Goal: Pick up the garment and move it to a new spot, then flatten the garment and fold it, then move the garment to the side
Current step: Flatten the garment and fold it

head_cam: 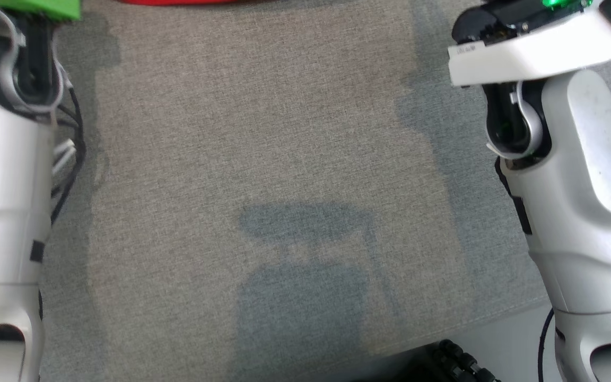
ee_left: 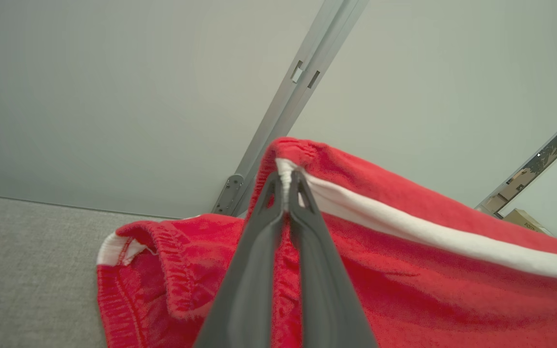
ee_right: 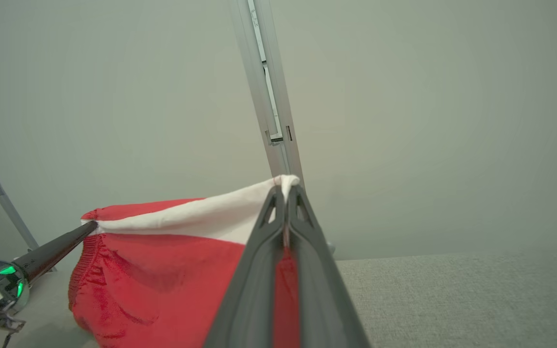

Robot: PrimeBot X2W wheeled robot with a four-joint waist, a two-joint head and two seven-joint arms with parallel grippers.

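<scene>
Grey woven cloth covers the table [head_cam: 263, 132] in the head view. Both pale forearms are seen at its sides, and the red garment [head_cam: 178, 1] is glimpsed as a sliver at the far top edge.

In the left wrist view, the left fingers [ee_left: 285, 208] are pressed together on a white-striped corner of the garment [ee_left: 404, 270]. It is held up off the table with its body hanging below.

In the right wrist view, the right fingers [ee_right: 285, 212] are pinched shut on the other white corner. The left fingers [ee_right: 87, 227] are seen gripping the far end of the same edge (the band runs nearly straight between them).

The step is judged to be the carry to a new spot. It is best done with both corners held level and well apart so the edge is drawn taut. The hanging hem is best laid on the table first, and the pinches released only once the cloth is spread flat.
</scene>
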